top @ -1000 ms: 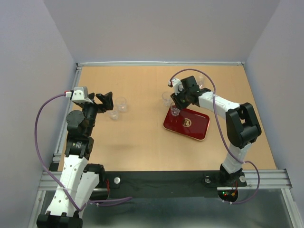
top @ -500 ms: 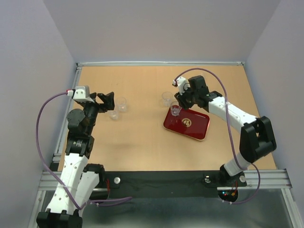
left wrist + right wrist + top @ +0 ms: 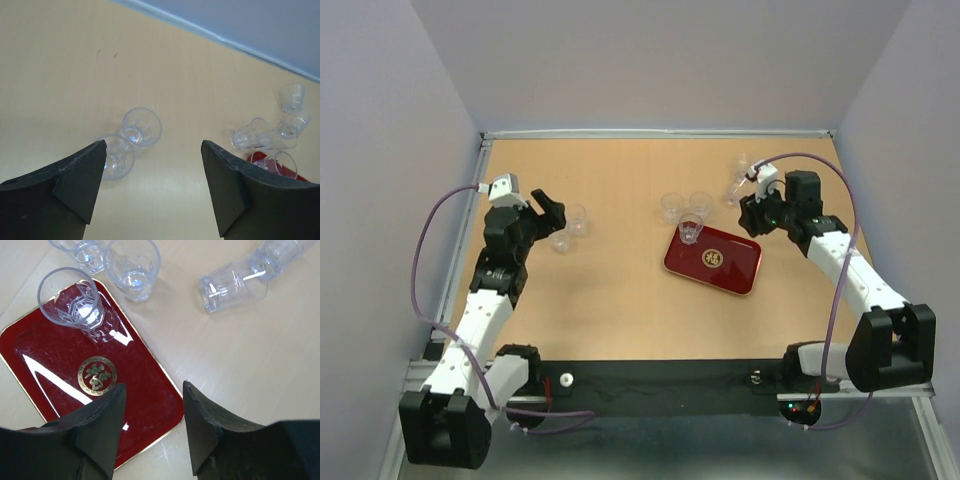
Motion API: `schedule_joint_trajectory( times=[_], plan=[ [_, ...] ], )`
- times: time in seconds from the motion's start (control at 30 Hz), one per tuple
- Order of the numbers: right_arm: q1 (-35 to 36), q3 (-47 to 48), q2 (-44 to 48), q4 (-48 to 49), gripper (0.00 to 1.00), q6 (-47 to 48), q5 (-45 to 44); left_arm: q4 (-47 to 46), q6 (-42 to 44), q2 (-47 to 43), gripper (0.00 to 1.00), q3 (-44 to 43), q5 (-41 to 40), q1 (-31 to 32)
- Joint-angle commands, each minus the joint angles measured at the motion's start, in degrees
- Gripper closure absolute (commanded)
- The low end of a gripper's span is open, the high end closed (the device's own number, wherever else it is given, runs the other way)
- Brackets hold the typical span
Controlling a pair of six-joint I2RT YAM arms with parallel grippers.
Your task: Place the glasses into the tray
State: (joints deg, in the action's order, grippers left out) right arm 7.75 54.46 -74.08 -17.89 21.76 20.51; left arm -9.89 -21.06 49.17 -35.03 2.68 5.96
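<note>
tray (image 3: 254, 158): only a red sliver showing
glass beyond tray (image 3: 82, 249): clipped by top edge
glasses right of tray (image 3: 737, 186): count unclear

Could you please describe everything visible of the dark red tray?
The glossy dark red rectangular tray has rounded corners, a gold-edged raised rim and a round gold emblem at its centre. It lies flat, skewed, on the light wooden table, right of middle. One small clear tumbler glass stands upright in its far left corner.

L arm (image 3: 477, 318) / R arm (image 3: 850, 268): white shells, blk joints | purple cable (image 3: 417, 270) per arm | fingers (image 3: 75, 180): matte blk wedges | L wrist cam housing (image 3: 505, 188) grey | R base LEDs (image 3: 800, 407) red+green
</note>
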Motion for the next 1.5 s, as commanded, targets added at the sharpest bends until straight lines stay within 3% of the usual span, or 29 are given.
schedule_joint_trajectory(
  times=[0.0,0.13,0.27,0.73,0.93,0.97,1.07,1.17,1.33,1.47],
  plan=[
    [-3.77,-2.95,2.63,6.02,0.45,-6.45,0.93,8.62,-8.27,3.46,0.15,-4.26,-6.43,0.11],
    [-7.22,-3.57,3.16,6.99,0.45,-8.84,1.89,14.45,-14.25,7.95,0.4,-6.88,-8.65,0.11],
    [-7.48,-4.62,3.86,7.43,0.45,-9.45,3.48,17.97,-17.6,12.44,0.5,-8.65,-11.01,0.11],
    [-10.21,-5.24,5.0,7.69,0.45,-9.63,4.1,26.15,-21.83,28.78,0.5,-15.07,-15.25,0.11],
    [-10.65,-5.24,5.18,7.78,0.45,-9.8,4.18,25.01,-21.57,32.39,0.69,-15.69,-13.58,0.11],
    [-10.74,-5.32,5.18,7.78,0.45,-9.72,4.18,25.09,-21.57,32.66,0.79,-15.69,-13.49,0.11],
    [-10.82,-5.33,5.44,7.96,0.45,-9.89,4.27,25.36,-21.39,32.05,0.93,-15.34,-13.31,0.11],
    [-11.0,-5.24,5.53,7.96,0.45,-9.98,4.36,26.15,-20.08,30.03,1.0,-14.81,-11.74,0.11],
    [-11.0,-5.41,5.71,7.96,0.45,-9.98,4.54,26.77,-17.35,23.44,1.0,-13.58,-6.73,0.11],
    [-11.09,-5.41,5.79,8.05,0.45,-9.81,4.8,24.75,-11.91,18.69,1.0,-11.3,4.06,0.28]
  ],
)
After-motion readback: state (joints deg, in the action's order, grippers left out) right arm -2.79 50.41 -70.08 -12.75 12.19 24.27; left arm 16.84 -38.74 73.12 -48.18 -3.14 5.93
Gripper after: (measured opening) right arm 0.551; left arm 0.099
